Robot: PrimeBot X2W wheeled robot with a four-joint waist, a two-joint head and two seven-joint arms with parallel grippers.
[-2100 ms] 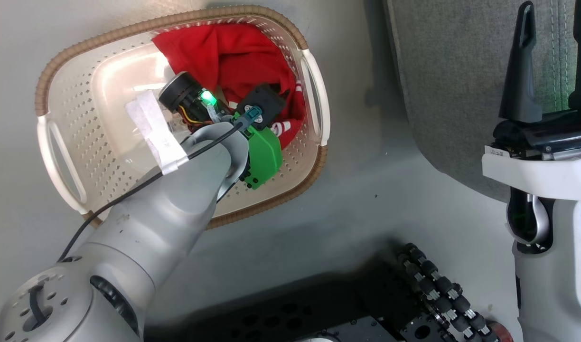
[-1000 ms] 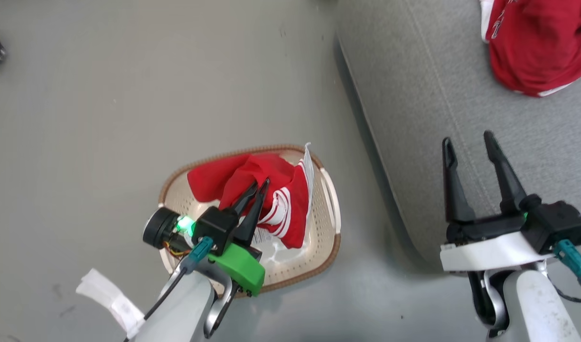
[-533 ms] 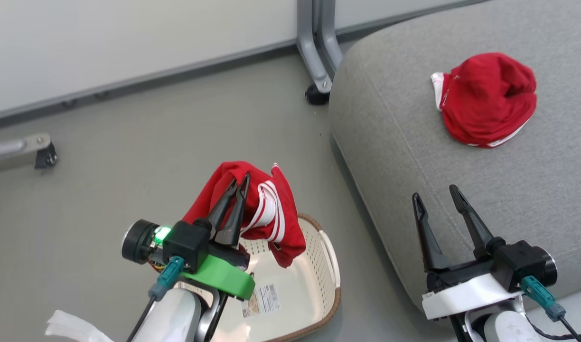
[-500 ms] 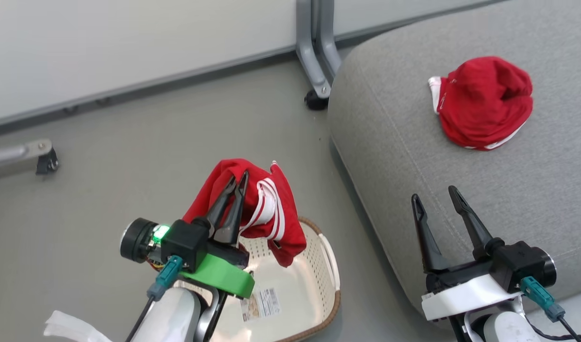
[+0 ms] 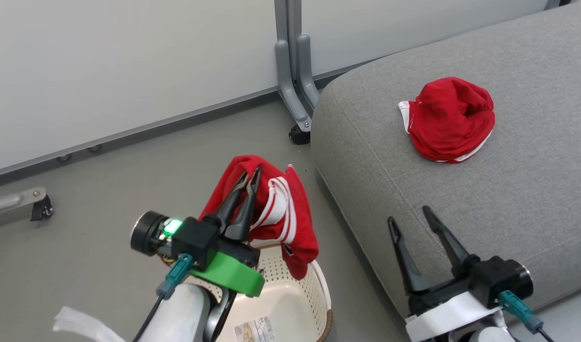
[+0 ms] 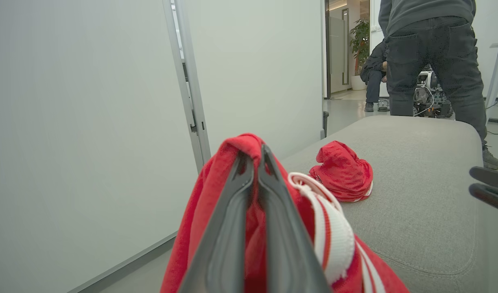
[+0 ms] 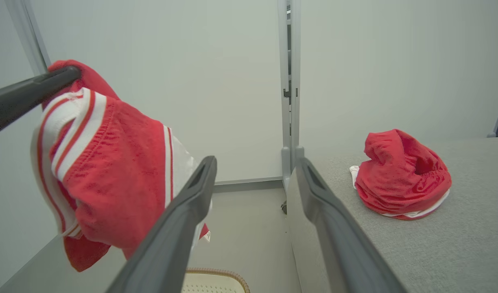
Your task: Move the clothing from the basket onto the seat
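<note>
left tool (image 5: 251,174) pinched shut on fold of red garment (image 5: 283,216), which hangs above basket (image 5: 319,289), short of seat (image 5: 461,204). other garment (image 5: 449,118) already on seat. right tool (image 5: 408,214) spread apart, empty, by seat edge. we reckon pinch is thin: cloth could slip mid-swing and land on floor. our other worry: dangling tail snags seat edge, or an early release misses.

The basket (image 5: 295,294) is cropped by the head view's bottom edge.
</note>
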